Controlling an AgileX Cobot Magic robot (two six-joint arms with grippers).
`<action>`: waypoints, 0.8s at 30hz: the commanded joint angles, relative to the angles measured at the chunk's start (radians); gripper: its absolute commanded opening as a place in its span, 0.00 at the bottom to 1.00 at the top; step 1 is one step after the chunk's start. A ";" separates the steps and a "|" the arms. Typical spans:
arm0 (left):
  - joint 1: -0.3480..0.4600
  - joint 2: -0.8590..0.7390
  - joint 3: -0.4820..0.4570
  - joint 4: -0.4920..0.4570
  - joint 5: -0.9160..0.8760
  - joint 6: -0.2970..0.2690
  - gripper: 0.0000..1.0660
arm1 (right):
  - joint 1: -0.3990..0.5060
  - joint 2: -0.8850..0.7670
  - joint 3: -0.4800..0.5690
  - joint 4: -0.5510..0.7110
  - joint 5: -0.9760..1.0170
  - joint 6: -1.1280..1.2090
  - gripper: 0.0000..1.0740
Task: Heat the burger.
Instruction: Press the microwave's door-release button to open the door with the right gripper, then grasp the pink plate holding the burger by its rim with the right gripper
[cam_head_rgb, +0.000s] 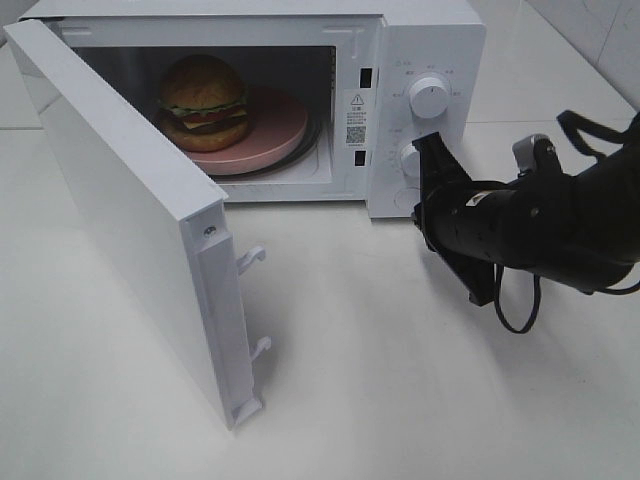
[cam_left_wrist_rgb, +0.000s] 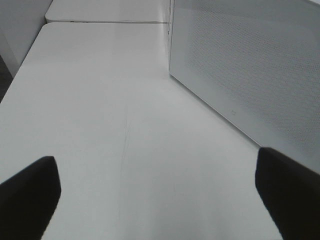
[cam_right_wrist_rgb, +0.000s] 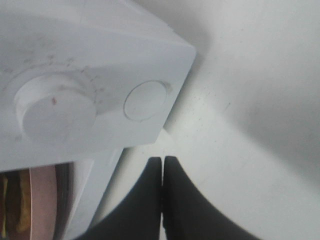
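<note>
White desk (cam_head_rgb: 400, 400), bare surface nearest the camera. Microwave door (cam_head_rgb: 120, 200) stands wide open, free edge swung out toward 7 o'clock. Left fingers (cam_left_wrist_rgb: 30, 195) spread wide with nothing between them, above the desk beside a white perforated panel (cam_left_wrist_rgb: 240, 65). Right fingers (cam_head_rgb: 438, 165) at 3 o'clock, pressed together on nothing, tips just beside the lower dial (cam_head_rgb: 408, 158) of the microwave (cam_head_rgb: 440, 40). Burger (cam_head_rgb: 204, 100) at 11 o'clock, inside the cavity on the pink plate (cam_head_rgb: 270, 135), toward the plate's 9 o'clock side.
</note>
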 joint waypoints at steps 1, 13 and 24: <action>0.001 -0.018 0.003 -0.006 -0.008 0.000 0.92 | -0.007 -0.064 0.004 -0.048 0.120 -0.156 0.00; 0.001 -0.018 0.003 -0.006 -0.008 0.000 0.92 | -0.007 -0.220 -0.038 -0.224 0.564 -0.585 0.01; 0.001 -0.018 0.003 -0.006 -0.008 0.000 0.92 | -0.007 -0.223 -0.201 -0.380 0.999 -0.989 0.01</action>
